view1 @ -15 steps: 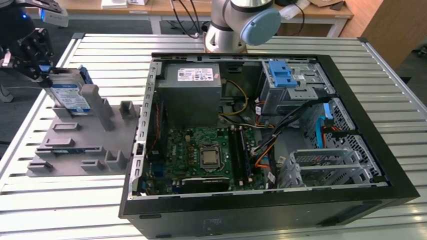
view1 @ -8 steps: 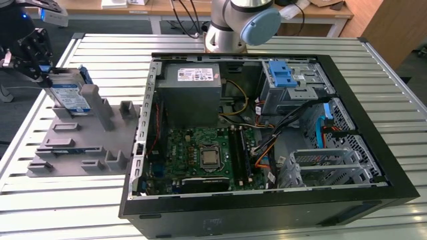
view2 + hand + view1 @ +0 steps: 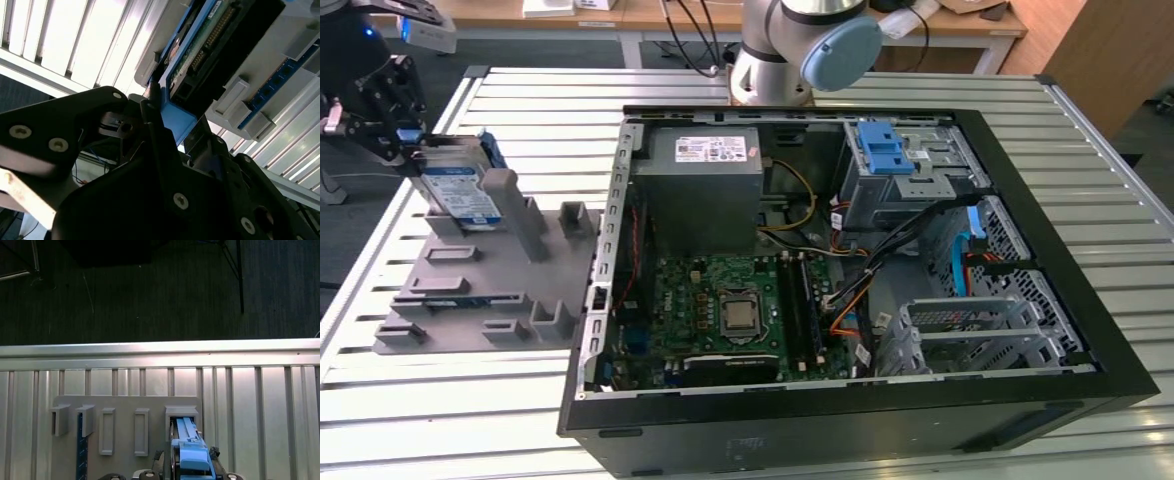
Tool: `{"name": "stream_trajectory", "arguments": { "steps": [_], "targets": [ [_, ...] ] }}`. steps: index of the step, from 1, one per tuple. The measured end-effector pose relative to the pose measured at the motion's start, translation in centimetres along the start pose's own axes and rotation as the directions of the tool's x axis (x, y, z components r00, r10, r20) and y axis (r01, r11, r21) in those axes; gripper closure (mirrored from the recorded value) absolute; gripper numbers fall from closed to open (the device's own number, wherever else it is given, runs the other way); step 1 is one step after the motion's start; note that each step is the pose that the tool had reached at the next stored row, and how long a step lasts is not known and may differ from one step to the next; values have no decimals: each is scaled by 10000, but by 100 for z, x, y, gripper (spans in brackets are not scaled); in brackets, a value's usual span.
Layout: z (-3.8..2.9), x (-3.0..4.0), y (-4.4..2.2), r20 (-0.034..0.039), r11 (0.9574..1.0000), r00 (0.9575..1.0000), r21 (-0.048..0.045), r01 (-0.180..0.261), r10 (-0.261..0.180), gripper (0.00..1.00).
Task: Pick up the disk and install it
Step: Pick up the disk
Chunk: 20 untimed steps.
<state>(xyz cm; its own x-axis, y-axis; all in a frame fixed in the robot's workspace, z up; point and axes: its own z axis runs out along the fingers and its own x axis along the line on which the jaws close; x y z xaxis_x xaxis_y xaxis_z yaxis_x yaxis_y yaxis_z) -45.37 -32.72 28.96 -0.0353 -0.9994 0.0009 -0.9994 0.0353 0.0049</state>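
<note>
The disk [image 3: 458, 188], a silver drive with a white-and-blue label in a blue bracket, stands on edge in a slot of the grey holder [image 3: 480, 290] on the exterior view's left. My black gripper [image 3: 403, 140] is at the disk's upper far end, its fingers around the blue bracket, not yet closed on it. In the second wrist view the gripper's open fingers are around the bracket's end, with the disk's [image 3: 200, 50] green circuit side showing. In the first wrist view the disk's [image 3: 186, 432] blue edge sits between the fingertips [image 3: 214, 452], over the holder's [image 3: 125, 410] slot.
The open computer case [image 3: 1067, 150] lies to the exterior view's right, with a grey power supply [image 3: 707, 180], a motherboard [image 3: 734, 310], a blue latch [image 3: 883, 150] and a metal drive cage [image 3: 961, 330]. The robot's base [image 3: 781, 60] stands behind the case on the slatted metal table [image 3: 454, 420].
</note>
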Motion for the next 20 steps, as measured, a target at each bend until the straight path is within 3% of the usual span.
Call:
{"name": "stream_trajectory", "arguments": {
  "steps": [7, 8, 20],
  "targets": [
    [0, 0, 0, 0, 10000, 10000, 0, 2, -2, 57],
    [0, 0, 0, 0, 10000, 10000, 0, 3, -3, 64],
    [-12, 0, 0, 0, 10000, 10000, -1, 16, -16, 64]
  ]
}}
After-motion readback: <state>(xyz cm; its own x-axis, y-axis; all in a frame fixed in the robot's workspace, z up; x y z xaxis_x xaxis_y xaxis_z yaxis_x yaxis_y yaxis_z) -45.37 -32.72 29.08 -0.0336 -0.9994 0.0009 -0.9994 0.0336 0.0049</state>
